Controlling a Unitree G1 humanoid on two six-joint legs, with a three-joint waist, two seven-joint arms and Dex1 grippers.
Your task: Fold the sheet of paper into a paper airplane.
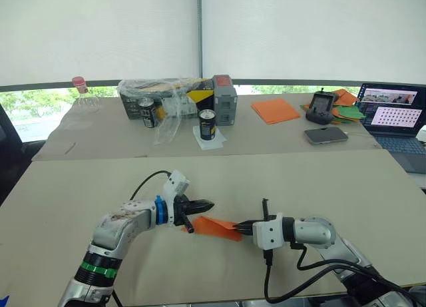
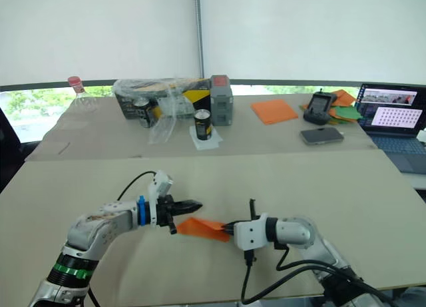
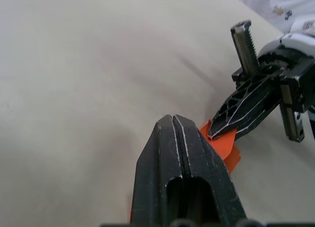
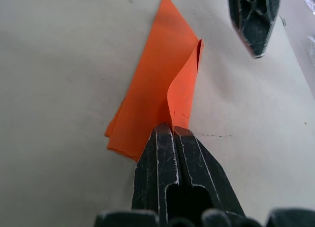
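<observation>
Right gripper (image 4: pixel 170 131): the two black fingers are pressed together on a raised flap of the thin orange folded sheet of paper (image 4: pixel 157 84), pinching it at the near edge. The flap curls upward from the fold; the remaining layers lie flat on the beige tabletop (image 1: pixel 319 180).

Left gripper (image 1: pixel 203 205): fingers pressed together with nothing between them, tip hovering just over the sheet's far end, opposite the right gripper. Contact cannot be confirmed.

The sheet lies between the two grippers on the near part of the table, already narrowed to a layered wedge.

Handling judgement: very light, limp and easily creased or torn. It probably slides freely on the smooth top, so one tip should pin the flat layers. Best hold is at a free flap edge, not the folded spine.
</observation>
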